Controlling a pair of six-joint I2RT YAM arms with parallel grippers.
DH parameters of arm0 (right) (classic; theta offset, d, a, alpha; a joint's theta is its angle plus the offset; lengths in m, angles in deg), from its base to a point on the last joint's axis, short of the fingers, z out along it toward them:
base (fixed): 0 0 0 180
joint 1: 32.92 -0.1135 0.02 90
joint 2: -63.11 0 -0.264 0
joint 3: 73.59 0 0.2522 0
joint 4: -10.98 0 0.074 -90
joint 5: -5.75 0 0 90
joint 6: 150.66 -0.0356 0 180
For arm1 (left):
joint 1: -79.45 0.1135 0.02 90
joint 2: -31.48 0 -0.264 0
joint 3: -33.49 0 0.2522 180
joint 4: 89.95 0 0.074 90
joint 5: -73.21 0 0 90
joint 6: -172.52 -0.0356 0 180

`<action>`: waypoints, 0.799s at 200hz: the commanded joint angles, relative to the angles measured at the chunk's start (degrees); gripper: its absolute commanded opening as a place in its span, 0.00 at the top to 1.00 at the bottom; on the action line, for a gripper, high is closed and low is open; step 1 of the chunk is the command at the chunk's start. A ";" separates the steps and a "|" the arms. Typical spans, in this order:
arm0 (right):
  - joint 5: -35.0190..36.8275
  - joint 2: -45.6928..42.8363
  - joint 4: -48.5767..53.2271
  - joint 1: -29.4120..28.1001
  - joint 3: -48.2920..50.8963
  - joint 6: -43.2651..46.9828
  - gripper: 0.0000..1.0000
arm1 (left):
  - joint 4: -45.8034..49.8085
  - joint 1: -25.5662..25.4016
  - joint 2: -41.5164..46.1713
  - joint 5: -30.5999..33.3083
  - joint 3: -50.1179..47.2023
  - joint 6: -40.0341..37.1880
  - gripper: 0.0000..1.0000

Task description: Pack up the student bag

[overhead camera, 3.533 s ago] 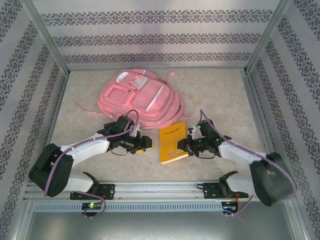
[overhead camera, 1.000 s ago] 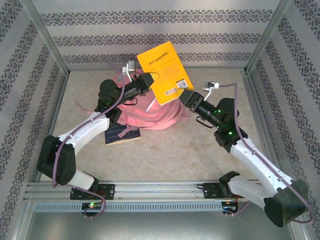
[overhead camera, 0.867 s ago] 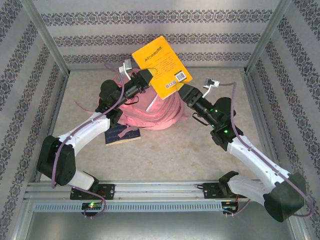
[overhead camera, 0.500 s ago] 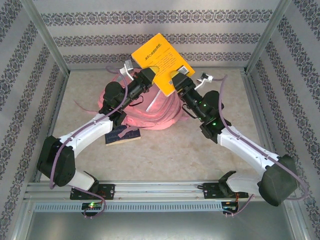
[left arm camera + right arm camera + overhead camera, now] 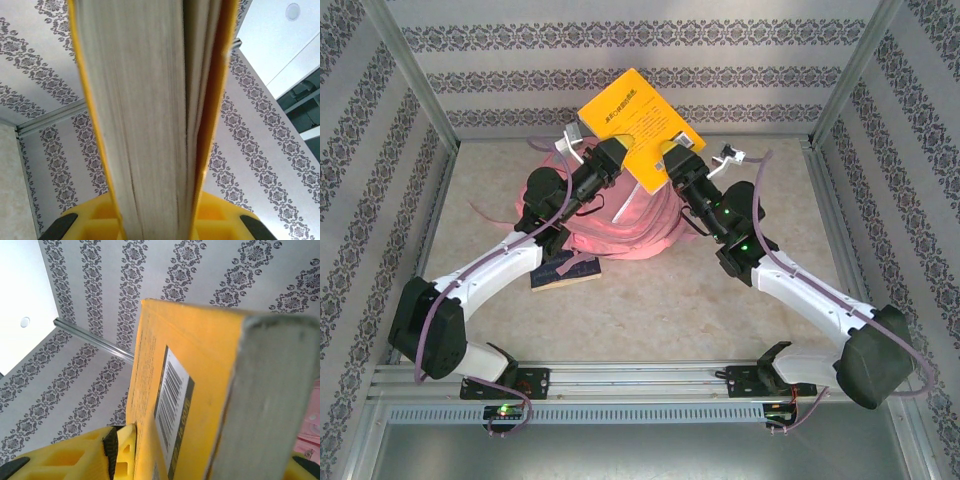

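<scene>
We see the yellow book (image 5: 632,120) up in the air, tilted, over the far middle of the table (image 5: 740,320). The left gripper (image 5: 610,158) is clamped narrow on its near left edge. The right gripper (image 5: 676,158) straddles the barcode corner, though we can't tell if it is pinching. Beneath lies the student bag (image 5: 630,225), with a dark notebook (image 5: 560,270) just near-left of it.

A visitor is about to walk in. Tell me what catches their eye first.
A bright yellow book held aloft at the table's far middle, clamped by the left gripper with the right gripper at its other edge. Beneath it sits the pink student bag, a dark blue book lying by its near side.
</scene>
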 commanded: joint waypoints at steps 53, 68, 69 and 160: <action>-0.14 3.20 -3.93 1.42 -1.94 0.38 0.97 | -5.10 -0.54 0.26 -1.33 0.92 1.79 1.00; 0.47 2.08 -3.45 2.65 -0.79 0.18 1.00 | -4.87 -0.46 0.31 -1.02 0.40 2.02 0.99; 0.49 1.97 -3.43 2.75 -0.71 0.19 1.00 | -4.73 -0.43 0.32 -1.04 0.37 2.02 0.98; -4.82 -24.01 39.69 12.91 7.04 19.20 1.00 | 51.70 3.01 -5.08 -6.80 14.66 -32.89 0.43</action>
